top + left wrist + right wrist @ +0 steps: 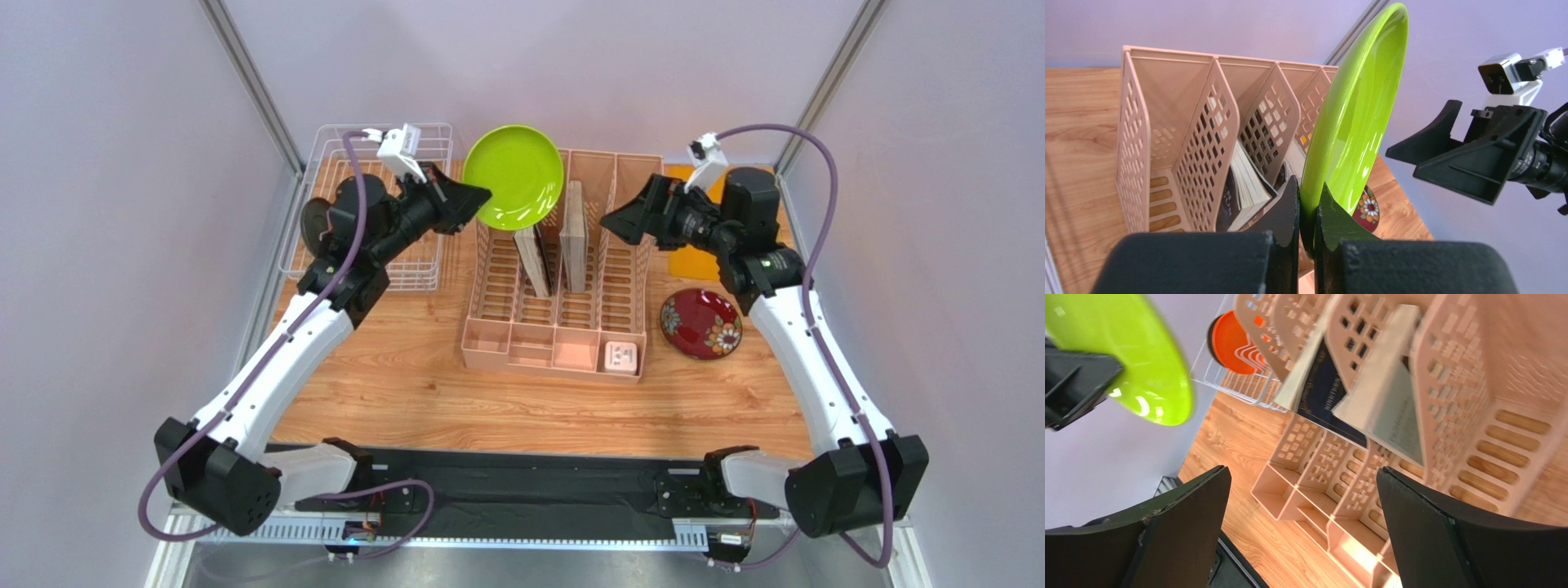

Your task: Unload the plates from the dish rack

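White wire dish rack [411, 267] sits far left at the back of the wooden table [405, 380], with the left arm reaching over it. The right wrist view shows an orange round plate [1229, 334] standing on edge inside the rack [1229, 380]; it is hidden in the top view.

Left gripper [476, 196] is pinched tight on the rim of a lime green round plate [515, 175]. The plate is out of the rack, held in the air just right of it, over the back left corner of the pink plastic slotted organiser [558, 306]. In the left wrist view both fingers [1287, 208] clamp the lower edge of the plate [1352, 122], which stands nearly upright.

The organiser is mid-table, with books leaning in its slots; one shows a dark printed face [1324, 395]. A small white block [622, 357] is in its front right compartment.

Right gripper [610, 221] hovers over the right side of the organiser, pointing at the green plate, jaws spread wide and nothing between them [1303, 478]. It is apart from the plate.

Dark red round plate with floral marks [700, 324] lies flat on the table right of the organiser, under the right arm.
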You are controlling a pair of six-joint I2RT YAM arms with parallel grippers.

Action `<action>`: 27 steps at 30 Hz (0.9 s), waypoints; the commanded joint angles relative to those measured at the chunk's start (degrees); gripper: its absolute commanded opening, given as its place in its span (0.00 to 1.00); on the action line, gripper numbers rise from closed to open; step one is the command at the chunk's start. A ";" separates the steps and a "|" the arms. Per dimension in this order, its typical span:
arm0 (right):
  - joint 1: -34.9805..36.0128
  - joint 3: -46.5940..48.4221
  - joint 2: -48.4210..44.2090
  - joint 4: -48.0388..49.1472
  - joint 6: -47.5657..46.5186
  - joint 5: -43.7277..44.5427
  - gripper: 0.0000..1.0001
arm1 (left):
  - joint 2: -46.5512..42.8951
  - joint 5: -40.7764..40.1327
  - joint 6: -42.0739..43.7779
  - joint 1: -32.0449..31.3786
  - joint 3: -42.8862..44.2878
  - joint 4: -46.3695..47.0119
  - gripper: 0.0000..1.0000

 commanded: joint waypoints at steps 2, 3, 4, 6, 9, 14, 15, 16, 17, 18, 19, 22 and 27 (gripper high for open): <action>4.45 5.93 1.89 5.11 -2.54 0.59 0.96 | 4.12 1.98 -2.41 -0.95 4.80 5.99 0.00; 4.89 6.37 2.50 5.20 -2.89 0.68 0.96 | 4.56 2.06 -2.59 -0.95 4.98 5.99 0.00; 5.77 6.72 2.68 5.55 -2.80 0.85 0.96 | 5.00 2.33 -2.76 -1.04 4.98 6.60 0.00; 6.39 7.25 3.56 6.25 -2.98 0.68 0.96 | 6.32 3.11 -3.98 -1.30 4.72 7.57 0.00; 7.44 8.13 4.79 7.13 -3.41 0.68 0.96 | 7.56 4.79 -5.48 -2.00 4.63 9.24 0.00; 7.71 8.31 6.73 9.67 -3.59 0.24 0.89 | 8.35 6.02 -6.45 -3.76 4.54 10.12 0.00; 7.71 8.14 6.99 10.20 -3.68 0.41 0.88 | 8.44 6.46 -7.15 -3.85 4.54 10.12 0.00; 7.71 8.05 7.25 10.56 -3.59 0.94 0.87 | 8.35 7.42 -8.55 -3.94 3.85 11.16 0.00; 7.71 8.31 7.87 11.00 -3.59 0.77 0.87 | 8.17 7.69 -9.09 -4.12 3.40 11.87 0.00; 7.80 8.48 8.13 11.00 -3.59 0.51 0.86 | 8.00 8.21 -9.44 -4.12 3.14 12.23 0.00; 7.80 8.49 8.57 11.17 -3.77 0.33 0.79 | 7.91 8.30 -9.79 -4.20 2.79 12.06 0.00; 7.80 7.78 8.93 12.93 -4.47 0.59 0.62 | 7.38 8.92 -9.62 -4.29 2.08 11.88 0.00; 7.89 6.47 8.75 15.56 -5.35 -1.95 0.52 | 7.65 9.71 -8.39 -4.29 0.59 10.03 0.00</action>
